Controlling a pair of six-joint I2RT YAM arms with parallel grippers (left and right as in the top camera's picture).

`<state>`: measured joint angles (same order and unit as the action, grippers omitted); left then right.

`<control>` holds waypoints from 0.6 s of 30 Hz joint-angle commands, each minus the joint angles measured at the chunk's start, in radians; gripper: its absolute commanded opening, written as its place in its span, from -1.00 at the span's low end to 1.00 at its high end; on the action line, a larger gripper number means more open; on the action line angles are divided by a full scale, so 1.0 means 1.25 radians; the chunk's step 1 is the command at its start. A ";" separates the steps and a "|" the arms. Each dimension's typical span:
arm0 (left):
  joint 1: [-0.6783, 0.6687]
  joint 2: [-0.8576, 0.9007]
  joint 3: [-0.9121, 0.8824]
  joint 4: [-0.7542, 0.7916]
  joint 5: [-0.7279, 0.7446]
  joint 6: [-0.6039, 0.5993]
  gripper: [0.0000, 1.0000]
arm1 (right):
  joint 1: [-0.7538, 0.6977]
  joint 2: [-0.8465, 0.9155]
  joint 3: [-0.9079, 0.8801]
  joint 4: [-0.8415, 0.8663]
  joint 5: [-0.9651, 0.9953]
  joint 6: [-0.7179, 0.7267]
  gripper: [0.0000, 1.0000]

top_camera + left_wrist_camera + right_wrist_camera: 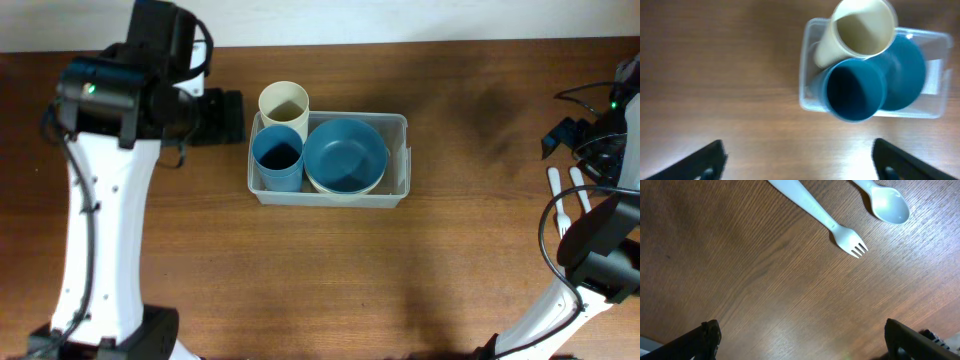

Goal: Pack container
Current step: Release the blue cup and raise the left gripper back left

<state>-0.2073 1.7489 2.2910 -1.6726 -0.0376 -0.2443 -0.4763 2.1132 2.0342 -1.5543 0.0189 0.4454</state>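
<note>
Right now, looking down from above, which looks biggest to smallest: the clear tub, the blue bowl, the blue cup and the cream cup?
1. Clear tub
2. Blue bowl
3. Blue cup and cream cup: their mouths look about alike, so I won't rank them.

The table (450, 250) is brown wood with fine lines in it, smooth, with a soft shine under the light. The container (398, 125) is clear, shiny plastic. The cream cup (285, 103), the blue cup (277, 160) and the blue bowl (345, 152) look like smooth, dull plastic. The fork (820, 217) and spoon (887, 202) are white plastic, smooth and a bit shiny.
</note>
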 commanded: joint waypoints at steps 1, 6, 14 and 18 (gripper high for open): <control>0.003 -0.079 0.019 -0.012 -0.074 0.006 0.99 | -0.002 -0.010 -0.002 0.000 0.010 0.007 0.98; 0.018 -0.158 0.019 -0.012 -0.072 0.005 1.00 | -0.002 -0.010 -0.002 0.000 0.010 0.007 0.98; 0.019 -0.219 0.018 -0.012 -0.074 0.005 1.00 | -0.002 -0.010 -0.002 0.000 0.010 0.007 0.97; 0.023 -0.217 -0.001 -0.012 -0.126 -0.034 1.00 | -0.002 -0.010 -0.002 0.000 0.010 0.007 0.98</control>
<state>-0.1883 1.4654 2.3024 -1.6867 -0.1314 -0.2489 -0.4763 2.1132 2.0342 -1.5543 0.0189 0.4454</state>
